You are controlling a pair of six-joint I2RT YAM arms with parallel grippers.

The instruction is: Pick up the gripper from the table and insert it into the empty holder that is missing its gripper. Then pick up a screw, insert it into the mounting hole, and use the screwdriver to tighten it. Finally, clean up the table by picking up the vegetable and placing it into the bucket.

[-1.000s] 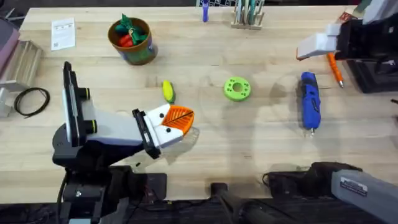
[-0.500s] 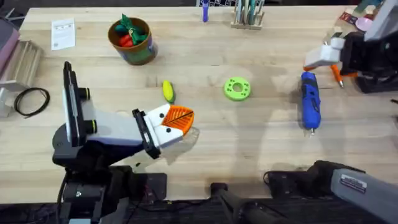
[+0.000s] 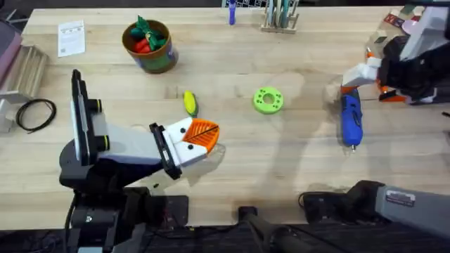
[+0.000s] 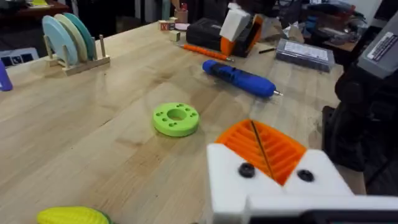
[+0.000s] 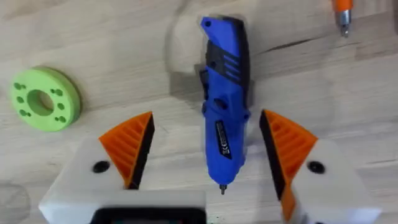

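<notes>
Your right gripper (image 5: pixel 205 165) has come down over the last second from beside the far right edge of the bench (image 3: pixel 295 176) until its spread orange pads (image 5: pixel 130 146) straddle the screwdriver (image 5: pixel 225 124). The blue body lies flat between the two pads, touching neither, with its bit end pointing back toward the wrist. The gripper is released and holds nothing yet. I judge this to be the approach for picking up the screwdriver, so the tightening step looks to be in hand; closing squarely on the thicker middle of the body should stop it rolling.

Just off to one side of that gripper lies the green disc (image 5: pixel 45 99), and a thin orange stick (image 5: pixel 342 12) lies beyond the screwdriver's far end.

Your left gripper (image 3: pixel 200 137) has not moved. It rests low over the bench, and its fingers are closed. The vegetable (image 3: pixel 190 103) lies on the bench just beyond it, not yet cleared. Farther off stands the bucket (image 3: pixel 151 46), with red and green toys in it.
</notes>
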